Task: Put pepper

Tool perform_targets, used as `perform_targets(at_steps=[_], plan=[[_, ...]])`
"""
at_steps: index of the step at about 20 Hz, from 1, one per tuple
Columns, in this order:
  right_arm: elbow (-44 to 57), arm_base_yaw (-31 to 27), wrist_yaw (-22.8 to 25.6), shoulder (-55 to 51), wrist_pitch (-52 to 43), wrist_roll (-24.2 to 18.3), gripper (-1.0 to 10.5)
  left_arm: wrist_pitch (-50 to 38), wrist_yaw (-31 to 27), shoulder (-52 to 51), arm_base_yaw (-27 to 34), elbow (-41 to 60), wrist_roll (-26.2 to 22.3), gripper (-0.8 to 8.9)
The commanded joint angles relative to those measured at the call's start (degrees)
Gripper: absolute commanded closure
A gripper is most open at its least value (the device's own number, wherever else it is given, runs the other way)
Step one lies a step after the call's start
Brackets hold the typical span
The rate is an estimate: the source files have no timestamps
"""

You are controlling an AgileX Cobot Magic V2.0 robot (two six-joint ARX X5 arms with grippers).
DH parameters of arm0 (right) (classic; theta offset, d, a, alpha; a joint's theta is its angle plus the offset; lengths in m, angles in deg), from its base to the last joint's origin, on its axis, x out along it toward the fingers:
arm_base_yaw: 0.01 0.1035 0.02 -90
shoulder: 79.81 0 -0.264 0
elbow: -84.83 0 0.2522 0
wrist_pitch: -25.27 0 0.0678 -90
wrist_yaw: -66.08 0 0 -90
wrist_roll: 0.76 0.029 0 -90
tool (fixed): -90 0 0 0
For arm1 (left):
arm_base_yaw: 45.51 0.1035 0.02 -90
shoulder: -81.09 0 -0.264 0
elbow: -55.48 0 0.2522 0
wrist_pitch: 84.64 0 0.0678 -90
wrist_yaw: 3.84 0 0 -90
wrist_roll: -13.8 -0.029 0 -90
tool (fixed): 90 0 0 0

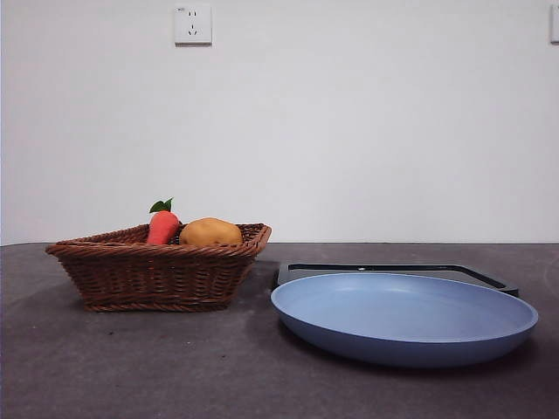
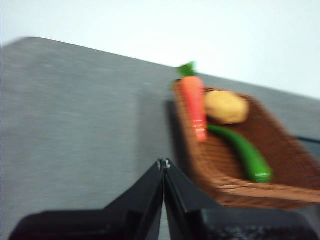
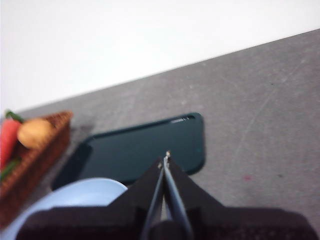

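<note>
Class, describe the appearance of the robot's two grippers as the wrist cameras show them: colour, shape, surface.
The left gripper and the right gripper look alike: each has two plain black, smooth, wedge-shaped jaws tapering to a thin tip. No cables or markings show.

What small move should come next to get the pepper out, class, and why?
Probably open the left gripper and reach toward the pepper: its jaws are shut, it is nearest the basket, and the pepper lies untouched inside.
</note>
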Motion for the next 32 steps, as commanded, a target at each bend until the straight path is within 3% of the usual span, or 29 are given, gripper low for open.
perform_targets(at_steps=[1,10,16,22,32], plan=[[-1.46,0.09,-1.9,-0.11,-0.59,6.99,9.4,-1.62,4.68,-0.22,0.17,0.2,6.19,8.07],[-12.44,0.13,-4.17,7.72,1.75,7.32,9.4,7.72,7.43,-0.07,0.17,-9.38,7.5,8.07],[-23.39,0.2,-6.97,18.53,10.29,1.99,9.4,12.98,10.32,3.91,0.17,-17.07,6.54,8.07],[-34.95,1.01,-11.52,28.24,21.9,-3.56,9.4,17.81,16.9,15.63,0.17,-25.86,0.68,8.07],[-51.76,3.45,-11.74,41.99,47.32,-14.82,9.4,33.88,27.93,34.47,-0.04,-42.36,-12.85,8.07]])
